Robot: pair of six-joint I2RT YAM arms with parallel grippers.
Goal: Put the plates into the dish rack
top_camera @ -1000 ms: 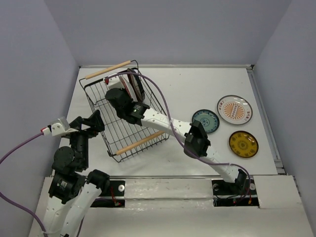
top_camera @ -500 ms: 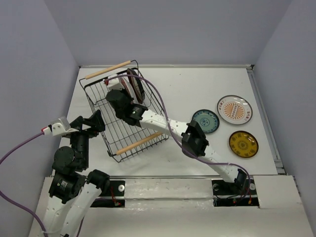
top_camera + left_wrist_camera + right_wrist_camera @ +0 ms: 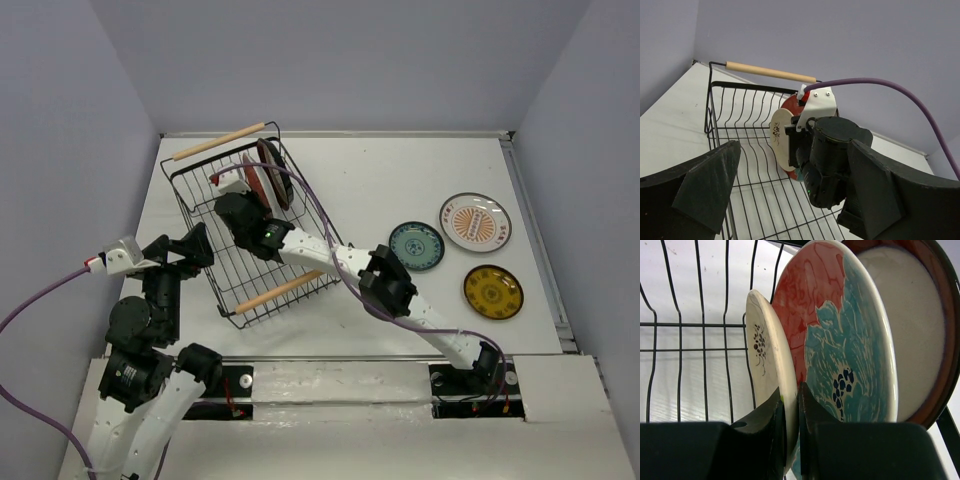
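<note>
**A:** While the top view is up, where does the work sit?

**B:** Upper left. The dish rack [image 3: 225,272] lies askew there, and the right gripper [image 3: 244,190] reaches into its far end, among plates standing on edge. The left gripper [image 3: 192,243] hangs just beside the rack's lower left wall, carrying nothing. At the right of the frame three lie flat on the table: the teal plate [image 3: 416,245], the sunburst plate [image 3: 475,221] and the yellow plate [image 3: 493,291].

**A:** And the left wrist view?

**B:** Its own fingers [image 3: 710,185] are spread wide at either side, empty. Between them, inside the rack, the cream plate [image 3: 779,137] stands upright at mid-frame.

**A:** The right wrist view?

**B:** Those fingers [image 3: 765,425] pinch the cream plate's rim at bottom centre, one on each face. It rises edge-on from them toward the top. The floral plate [image 3: 840,355] stands just beside it on the right, nearly parallel, and the maroon-rimmed plate [image 3: 912,330] is behind that. Whether the cream plate's lower edge rests on the wires is hidden.

**A:** So what does the move turn on?

**B:** I judge on that narrow gap. The right arm has to let go and back out along the plate's own plane, because drifting right would knock the floral plate.
</note>
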